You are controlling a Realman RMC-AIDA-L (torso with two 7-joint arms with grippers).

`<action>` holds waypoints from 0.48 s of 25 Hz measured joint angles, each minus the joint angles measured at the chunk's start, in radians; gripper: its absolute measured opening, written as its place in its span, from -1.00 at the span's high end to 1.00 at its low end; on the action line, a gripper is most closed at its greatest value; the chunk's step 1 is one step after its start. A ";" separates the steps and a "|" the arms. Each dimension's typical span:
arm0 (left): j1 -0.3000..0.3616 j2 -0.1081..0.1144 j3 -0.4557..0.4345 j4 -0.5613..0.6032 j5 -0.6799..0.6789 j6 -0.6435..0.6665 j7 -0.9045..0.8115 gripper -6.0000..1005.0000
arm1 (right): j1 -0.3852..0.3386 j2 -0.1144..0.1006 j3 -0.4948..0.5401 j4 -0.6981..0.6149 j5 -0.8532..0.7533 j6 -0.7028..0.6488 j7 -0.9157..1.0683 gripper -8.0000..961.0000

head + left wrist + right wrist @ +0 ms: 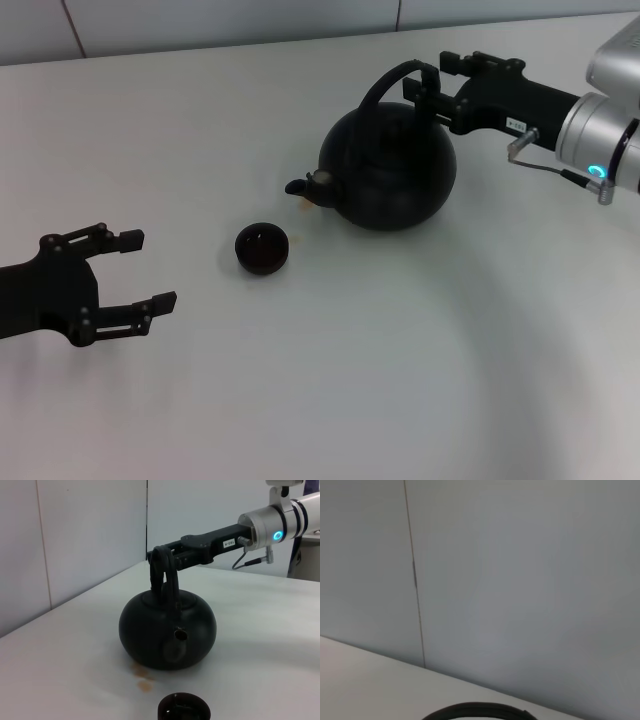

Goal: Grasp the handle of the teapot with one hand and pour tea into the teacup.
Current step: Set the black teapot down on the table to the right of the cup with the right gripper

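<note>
Head view puts my left gripper [140, 268] nearest, low over the white table [350, 390], its two fingers spread wide with nothing between them. Just ahead of its fingertips and a little toward the right arm sits the teacup [263, 248], upright on the table and apart from both grippers. Beyond the cup stands the teapot [390, 168], resting flat, its short spout [300, 186] aimed back toward the cup and my left gripper; in the left wrist view I can see a couple of brownish spots [141, 676] on the table between pot and cup. Farthest out, my right gripper [432, 88] reaches in from the far right at the top of the arched handle [390, 78]; its fingers sit on either side of the hoop, and I read it as opening to let go of the handle. Right wrist view gives me only the wall and a sliver of the black hoop.
</note>
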 joint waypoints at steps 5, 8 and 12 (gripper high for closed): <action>0.001 -0.001 -0.010 -0.001 0.000 0.000 0.000 -0.69 | -0.035 0.005 0.000 -0.040 0.014 -0.014 0.000 -0.28; 0.003 -0.002 -0.015 -0.001 -0.003 0.000 0.000 -0.69 | -0.055 0.006 0.011 -0.048 0.040 -0.050 -0.006 -0.33; 0.003 -0.020 -0.079 -0.001 -0.008 0.010 0.019 -0.69 | -0.067 0.006 0.034 -0.050 0.041 -0.093 -0.006 -0.39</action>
